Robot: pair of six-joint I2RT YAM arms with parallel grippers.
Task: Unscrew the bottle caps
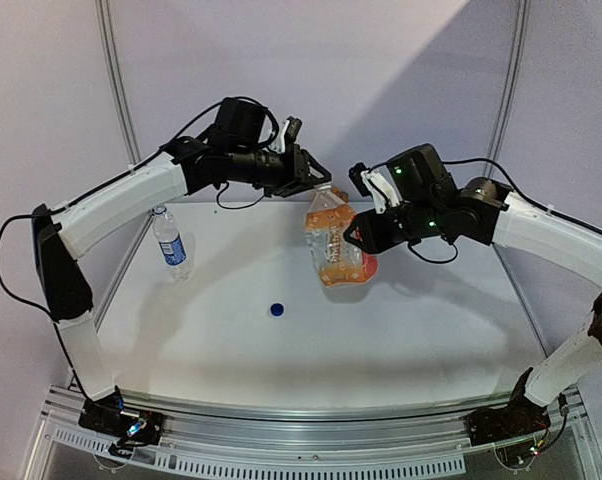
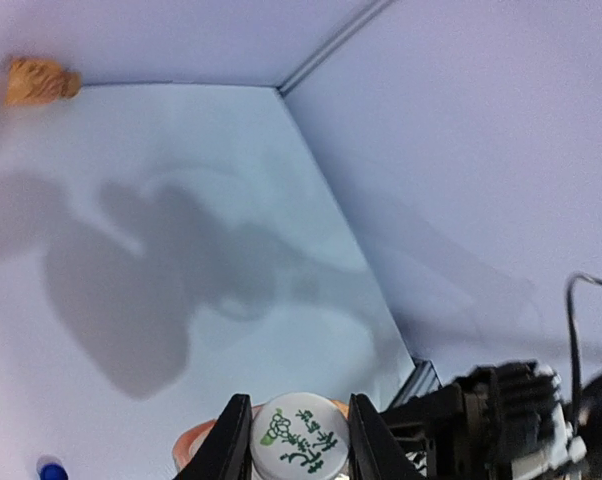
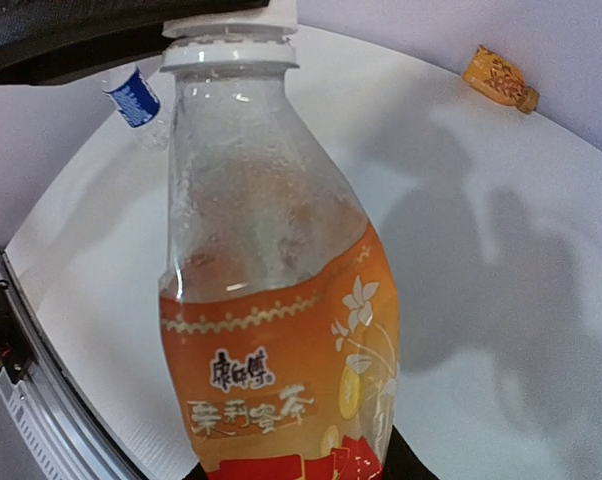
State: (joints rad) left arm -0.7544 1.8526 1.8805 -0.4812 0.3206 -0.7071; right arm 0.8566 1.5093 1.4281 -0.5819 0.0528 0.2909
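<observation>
Blue cap (image 1: 277, 309) lies loose on the table (image 1: 281, 370). Behind it, our right gripper (image 1: 364, 252) clamps the orange bottle (image 3: 271, 300) low, steadying it mid-air so our left gripper (image 2: 301, 440) can pinch the white cap (image 2: 301, 448) for twisting. Water bottle (image 1: 169, 240) stands far left.

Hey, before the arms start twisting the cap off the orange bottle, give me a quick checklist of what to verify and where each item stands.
1. The left tool is shut on the small white round plastic cap: ok.
2. The right tool grips the flat-sided plastic bottle of orange drink low on its body: ok.
3. How loose the white cap sits on the neck: cannot tell.
4. The bottle is held up off the white table: ok.
5. The small dark blue round plastic cap lies on the table, away from both tools: ok.
</observation>
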